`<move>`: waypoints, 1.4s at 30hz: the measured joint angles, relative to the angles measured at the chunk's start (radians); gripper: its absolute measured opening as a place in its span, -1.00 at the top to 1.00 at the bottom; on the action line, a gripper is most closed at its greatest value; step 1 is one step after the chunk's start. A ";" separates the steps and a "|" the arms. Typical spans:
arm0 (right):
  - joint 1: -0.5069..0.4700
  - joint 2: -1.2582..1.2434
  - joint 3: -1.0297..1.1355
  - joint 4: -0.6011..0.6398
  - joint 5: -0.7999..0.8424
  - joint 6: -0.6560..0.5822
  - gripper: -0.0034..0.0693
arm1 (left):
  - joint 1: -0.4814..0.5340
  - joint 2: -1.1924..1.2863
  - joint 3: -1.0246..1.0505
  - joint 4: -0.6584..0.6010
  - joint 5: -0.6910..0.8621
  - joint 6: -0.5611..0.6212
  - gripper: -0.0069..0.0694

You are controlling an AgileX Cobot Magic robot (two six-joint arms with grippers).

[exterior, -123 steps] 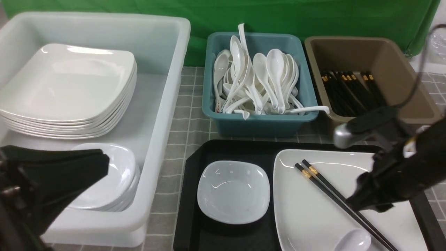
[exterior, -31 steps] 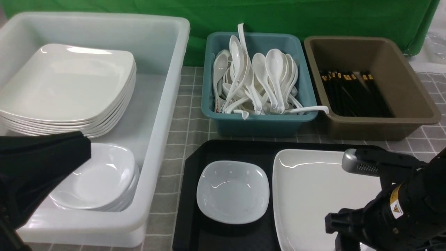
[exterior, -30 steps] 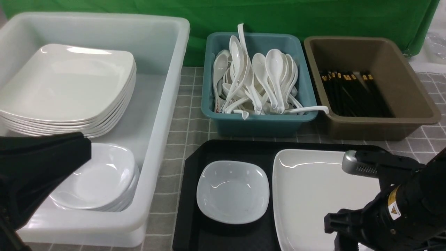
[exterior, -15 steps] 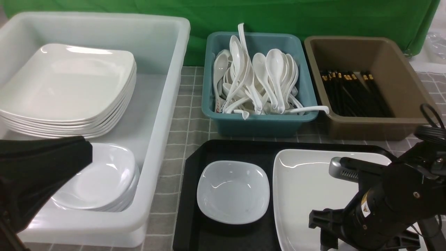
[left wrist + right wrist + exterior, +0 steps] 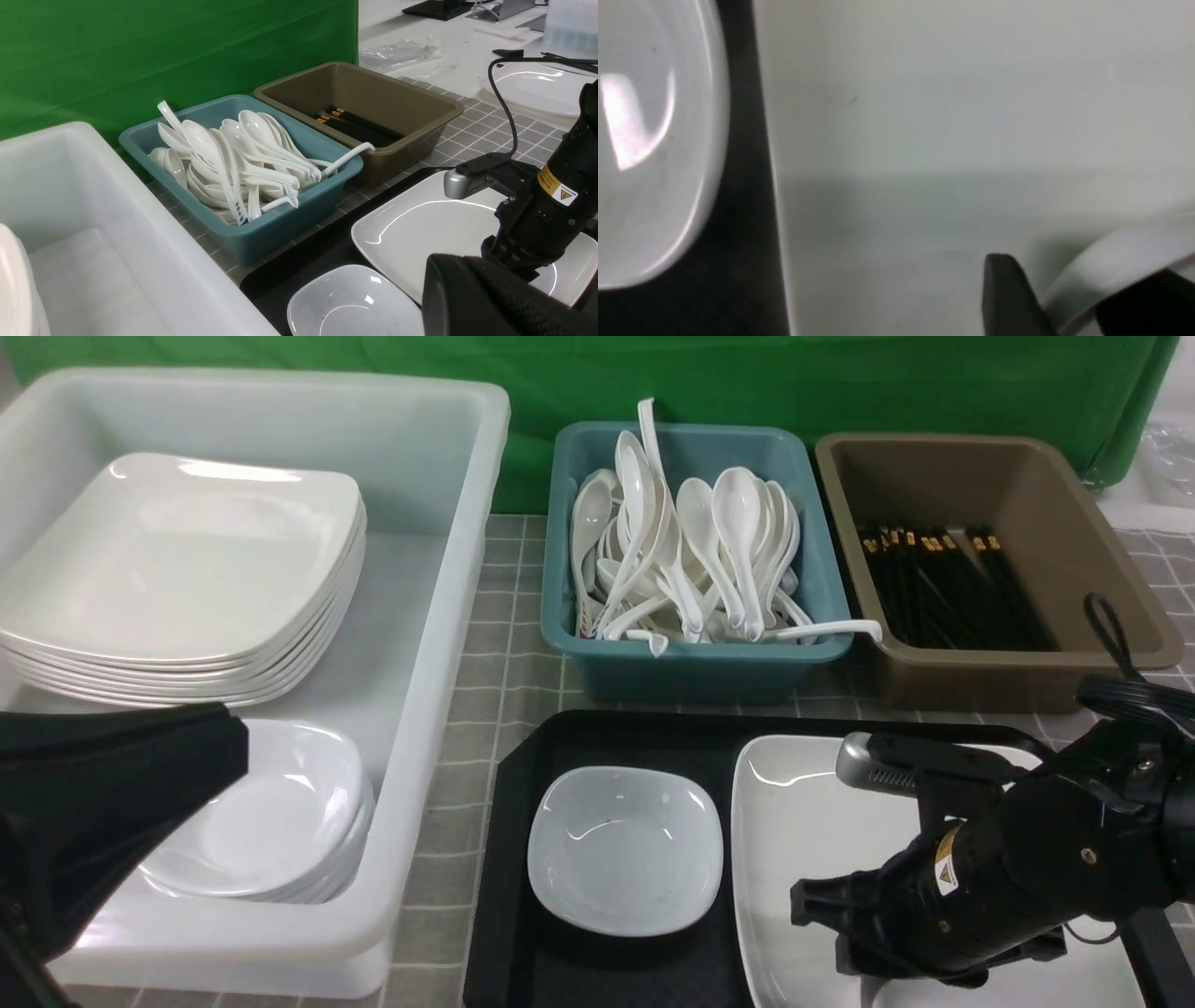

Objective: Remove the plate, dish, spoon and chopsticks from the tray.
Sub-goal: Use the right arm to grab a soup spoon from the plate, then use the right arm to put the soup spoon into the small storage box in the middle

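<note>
Right gripper (image 5: 840,938), front view: hangs low over the near half of the plate (image 5: 803,793), its grip hidden behind the black wrist. Plate and dish (image 5: 624,849): sit side by side, not touching, on the tray (image 5: 607,733), dish to the left. Left gripper (image 5: 140,793): fills the lower left, across the near corner of the white tub (image 5: 439,616) with its stacked plates (image 5: 187,560) and stacked dishes (image 5: 280,812); fingers pressed together. Behind the tray: teal tub (image 5: 691,672) heaped with white spoons (image 5: 738,523), and brown tub (image 5: 1027,681) holding the chopsticks (image 5: 943,588). Underneath: grey tiled tabletop (image 5: 504,644). Behind: green backdrop (image 5: 747,373).

Left wrist view: adds the room past the green cloth, namely a white bench (image 5: 448,51) with another plate (image 5: 537,88) and crumpled plastic film (image 5: 397,51). Picks out a yellow warning label (image 5: 558,186) on the right arm.

Right wrist view: supplies what the front hides. Shows the spoon (image 5: 1111,268) not yet pinched, beside a black finger (image 5: 1008,294) over the plate, with the dish rim and a strip of tray alongside.
</note>
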 joint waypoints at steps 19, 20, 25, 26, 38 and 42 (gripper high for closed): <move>0.000 -0.061 -0.132 0.000 0.177 -0.327 0.67 | 0.000 0.000 0.000 0.000 0.001 0.000 0.79; 0.000 -0.075 -0.155 0.000 0.192 -0.334 0.67 | 0.000 0.000 0.000 0.000 0.000 0.000 0.79; 0.000 -0.125 -0.311 0.000 0.225 -0.368 0.67 | 0.000 0.000 0.000 0.000 -0.020 0.005 0.79; 0.000 -0.125 -0.333 0.000 0.226 -0.372 0.67 | 0.000 0.000 0.000 0.000 -0.023 0.009 0.79; -0.140 0.116 -0.634 0.000 -0.182 -0.425 0.67 | 0.000 0.000 0.000 0.000 -0.052 0.026 0.79; -0.206 0.300 -0.795 0.000 -0.244 -0.411 0.67 | 0.000 0.000 0.000 0.000 -0.053 0.026 0.79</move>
